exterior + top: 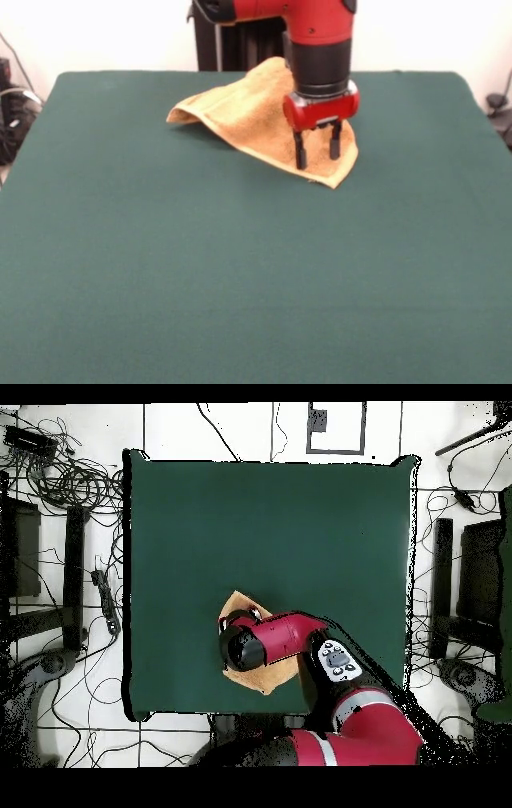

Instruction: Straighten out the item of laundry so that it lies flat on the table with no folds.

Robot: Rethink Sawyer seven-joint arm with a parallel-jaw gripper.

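Observation:
The orange-tan towel (252, 116) lies folded over into a rough triangle on the green table (240, 272), near the robot's side. Its left corner is lifted a little off the cloth. My gripper (317, 152) hangs over the towel's right part, fingers open, with the tips at or just above the fabric and nothing held. In the overhead view the arm covers most of the towel (240, 603), and the gripper itself is hidden under the wrist.
The robot's black pedestal (232, 40) stands just behind the towel. Cables and stands (70, 484) lie on the floor around the table. The table (270, 524) stretches far beyond the towel on the side away from the robot.

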